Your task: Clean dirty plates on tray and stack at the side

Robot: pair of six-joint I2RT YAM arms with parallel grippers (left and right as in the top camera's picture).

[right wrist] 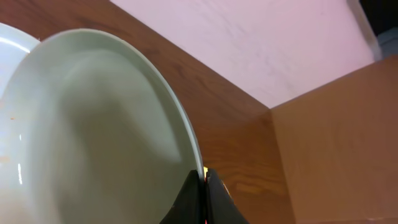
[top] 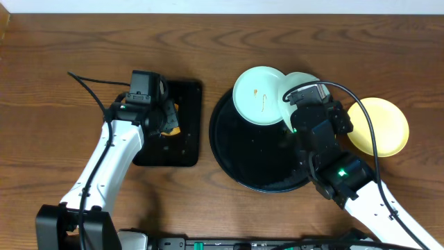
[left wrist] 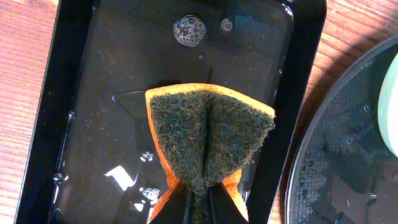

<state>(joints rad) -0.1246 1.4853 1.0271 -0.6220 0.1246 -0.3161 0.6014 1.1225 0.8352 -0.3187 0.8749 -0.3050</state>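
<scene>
We find the left gripper (left wrist: 199,196) pinching a folded sponge (left wrist: 208,130), which is orange with a dark scouring face. The sponge sits above the wet small tray (left wrist: 81,112); we cannot tell whether the two touch. The right gripper (right wrist: 203,179) pinches the rim of a tilted mint plate (right wrist: 106,137) at the 1 o'clock edge of the round tray (top: 257,160). A second mint plate (top: 258,94), smeared orange, lies over that tray's rim at 12 o'clock and overlaps the first. The yellow plate (top: 380,126) rests on the table (top: 69,42), near the round tray's 3 o'clock side.
</scene>
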